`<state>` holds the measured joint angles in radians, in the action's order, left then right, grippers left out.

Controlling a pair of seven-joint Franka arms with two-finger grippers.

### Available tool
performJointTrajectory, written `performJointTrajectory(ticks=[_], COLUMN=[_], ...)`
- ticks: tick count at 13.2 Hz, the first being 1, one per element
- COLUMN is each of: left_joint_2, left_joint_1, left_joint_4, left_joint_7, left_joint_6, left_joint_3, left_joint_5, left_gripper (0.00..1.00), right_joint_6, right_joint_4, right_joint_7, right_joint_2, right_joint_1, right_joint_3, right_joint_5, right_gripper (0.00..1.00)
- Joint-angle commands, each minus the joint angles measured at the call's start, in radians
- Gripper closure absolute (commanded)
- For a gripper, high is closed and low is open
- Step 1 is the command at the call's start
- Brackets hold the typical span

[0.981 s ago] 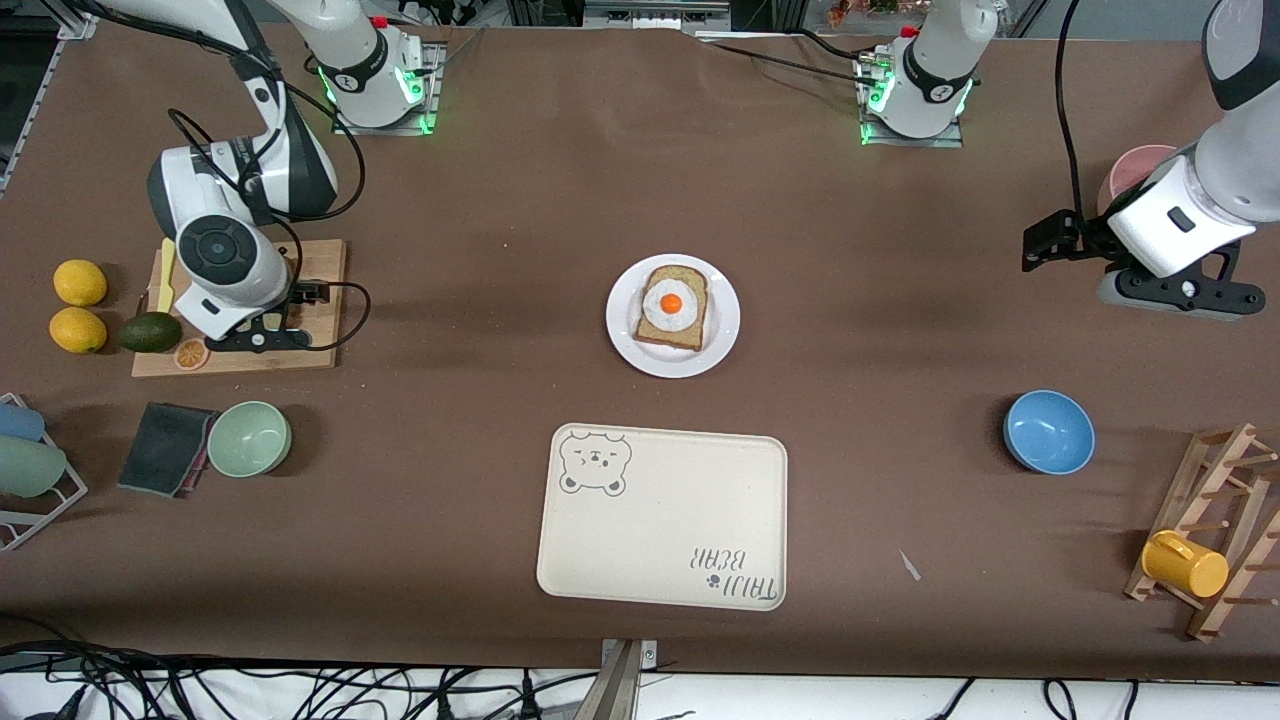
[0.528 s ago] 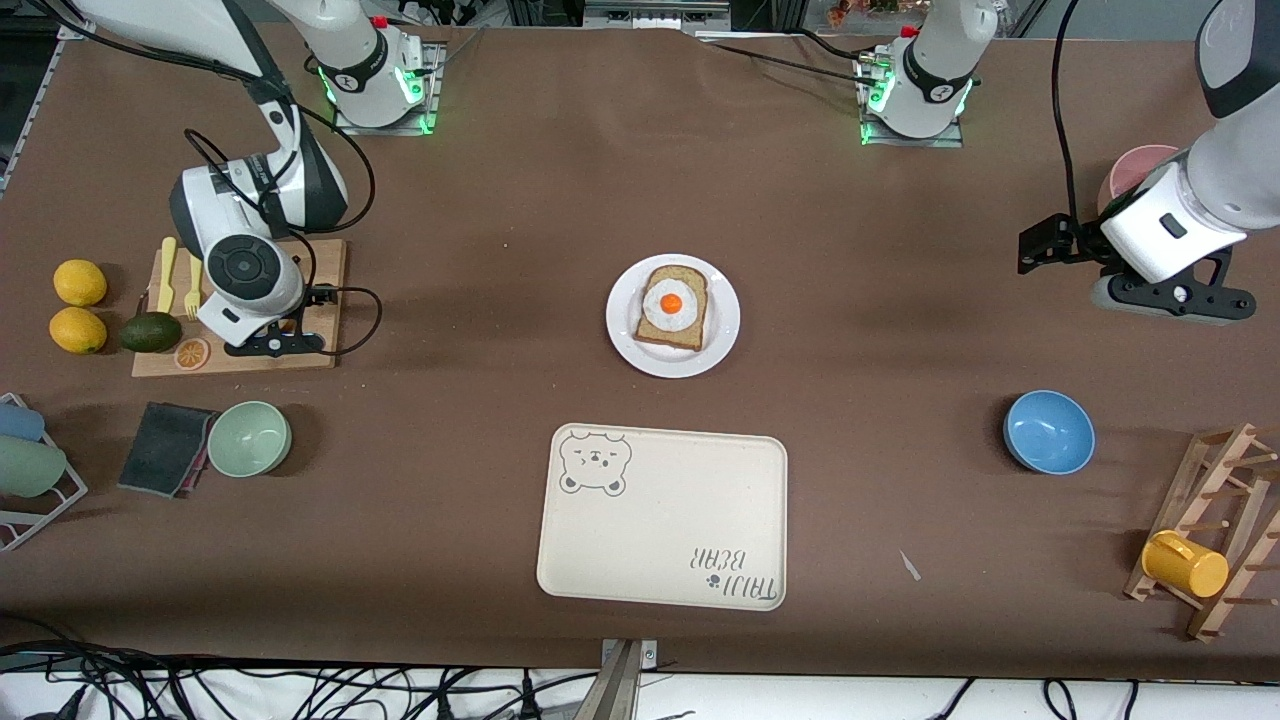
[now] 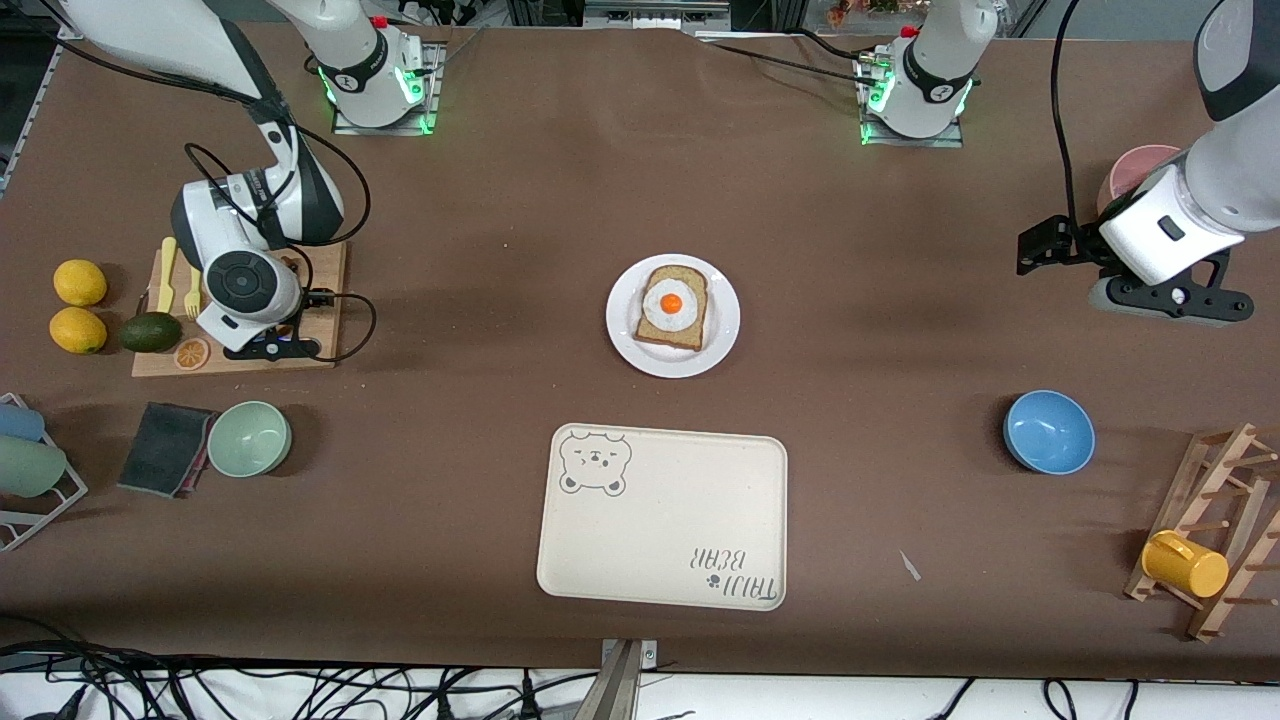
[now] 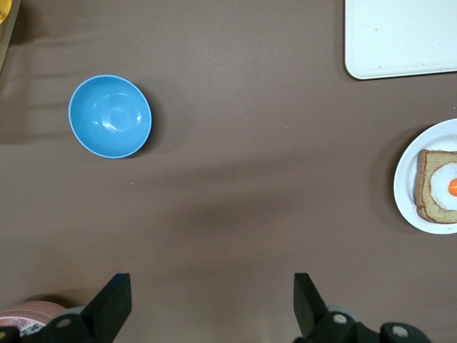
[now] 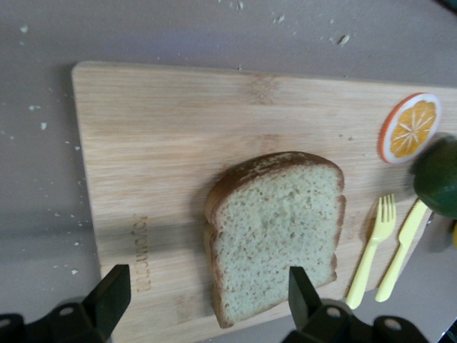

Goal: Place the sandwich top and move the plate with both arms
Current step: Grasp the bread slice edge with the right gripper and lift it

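Observation:
The sandwich top [image 5: 275,232], a plain brown speckled slice, lies flat on the wooden cutting board [image 5: 143,143]. My right gripper [image 5: 207,286] hovers open over the slice's edge and holds nothing. In the front view my right hand [image 3: 250,300] hides the slice. The white plate [image 3: 620,320] sits mid-table and bears a bread slice with a fried egg [image 3: 672,305]. The plate also shows in the left wrist view [image 4: 403,186]. My left gripper [image 4: 212,286] is open and empty over bare table at the left arm's end, by a pink cup [image 3: 1135,165].
The cream bear tray [image 3: 660,520] lies nearer the camera than the plate. A blue bowl [image 3: 1048,432] and a rack with a yellow mug [image 3: 1185,563] are at the left arm's end. Yellow fork and knife [image 5: 378,243] and an orange slice [image 5: 410,125] lie on the board; an avocado [image 3: 150,332], lemons and a green bowl [image 3: 250,438] surround it.
My right hand has shifted a little across the cutting board toward the table's middle, uncovering the fork and knife. My left arm has barely moved.

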<state>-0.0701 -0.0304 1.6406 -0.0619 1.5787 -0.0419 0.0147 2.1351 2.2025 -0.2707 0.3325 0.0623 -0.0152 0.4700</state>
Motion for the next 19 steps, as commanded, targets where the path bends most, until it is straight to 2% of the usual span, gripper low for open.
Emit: performJointTrajectory(ticks=[1, 3, 8, 10, 13, 15, 19], left_joint_2=[-0.013, -0.014, -0.014, -0.011, -0.014, -0.013, -0.014], left_joint_1=[-0.002, 0.001, 0.000, 0.004, -0.002, 0.003, 0.010], left_joint_4=[-0.030, -0.030, -0.031, -0.031, -0.031, -0.031, -0.051], left_joint_7=[0.004, 0.004, 0.004, 0.004, 0.005, 0.005, 0.005], left_joint_6=[-0.008, -0.008, -0.008, -0.009, -0.008, -0.008, -0.009], left_joint_3=[0.000, 0.000, 0.000, 0.000, 0.000, 0.000, 0.002], left_joint_5=[0.011, 0.013, 0.013, 0.014, 0.018, 0.019, 0.018], left_gripper=[0.00, 0.00, 0.00, 0.00, 0.00, 0.00, 0.00], right_joint_6=[0.009, 0.009, 0.016, 0.016, 0.003, -0.108, -0.429], right_joint_4=[-0.021, -0.027, -0.040, -0.044, -0.064, -0.128, -0.353], right_joint_7=[-0.015, -0.012, -0.015, -0.012, -0.007, -0.005, -0.019], right_joint_2=[0.042, 0.056, 0.085, 0.085, 0.086, 0.077, 0.076], right_joint_1=[-0.021, -0.024, -0.039, -0.042, -0.044, -0.035, -0.032], right_joint_3=[-0.005, -0.006, -0.008, -0.008, -0.008, 0.020, 0.180], right_joint_5=[0.044, 0.045, 0.038, 0.036, 0.025, 0.012, -0.143], right_gripper=[0.15, 0.26, 0.76, 1.00, 1.00, 1.00, 1.00])
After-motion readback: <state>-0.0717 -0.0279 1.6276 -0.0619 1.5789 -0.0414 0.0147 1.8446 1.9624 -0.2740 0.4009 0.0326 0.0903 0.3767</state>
